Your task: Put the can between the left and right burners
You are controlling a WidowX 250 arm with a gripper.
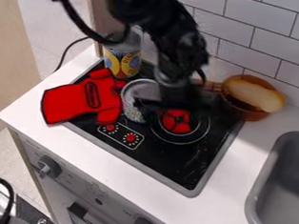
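Note:
The black gripper [176, 103] hangs over the far part of the right burner [183, 137]. Its dark left side overlaps the right side of an upright can [132, 109] with a silvery top; whether they touch is unclear. That can stands on the black stove, just left of the right burner. A taller can [122, 63] with a yellow and blue label is upright behind it, near the stove's back left corner. The left burner is hidden, with a red oven mitt [73, 102] lying over the stove's left side.
At the back right, a brown pan [246, 111] holds a long, bread-like item [254, 95]. A grey sink [262, 190] is set into the counter on the right. The tiled wall [260, 15] rises behind the stove. Red knobs [130, 137] sit near the stove's front left.

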